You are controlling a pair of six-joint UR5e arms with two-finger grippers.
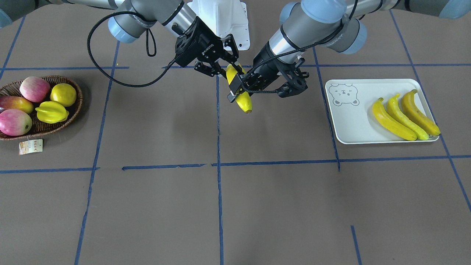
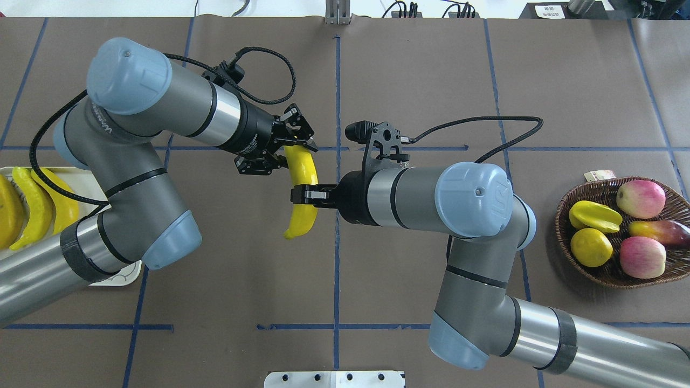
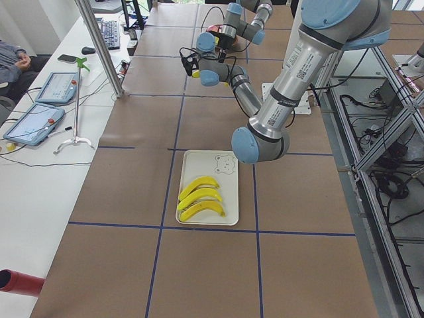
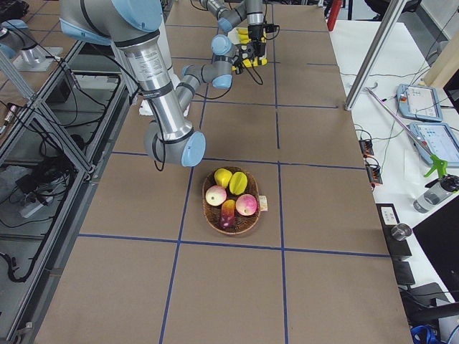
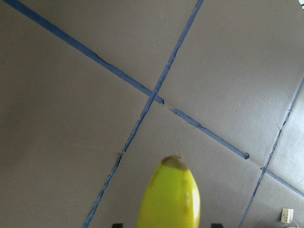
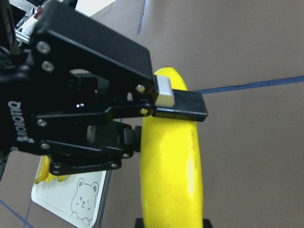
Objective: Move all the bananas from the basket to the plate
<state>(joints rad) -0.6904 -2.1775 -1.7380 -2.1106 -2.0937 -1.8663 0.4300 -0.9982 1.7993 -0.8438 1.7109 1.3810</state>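
Observation:
A yellow banana (image 1: pixel 245 103) hangs in mid-air over the table's middle, between both arms. My right gripper (image 2: pixel 304 195) is shut on its middle; its fingertips hug the banana (image 6: pixel 171 166) at the bottom of the right wrist view. My left gripper (image 1: pixel 241 90) stands open around the far end, one finger (image 6: pixel 190 105) lying across it. In the left wrist view a narrow gap shows on each side of the banana tip (image 5: pixel 170 194). Three bananas (image 1: pixel 401 114) lie on the white plate (image 1: pixel 349 121). The basket (image 1: pixel 75 110) holds no banana.
In the basket are a starfruit (image 1: pixel 51 112), a lemon (image 1: pixel 63 94), two apples and a mango, with a paper tag (image 1: pixel 31 146) in front. Blue tape lines cross the brown table. The white robot base (image 1: pixel 220 18) sits at the back.

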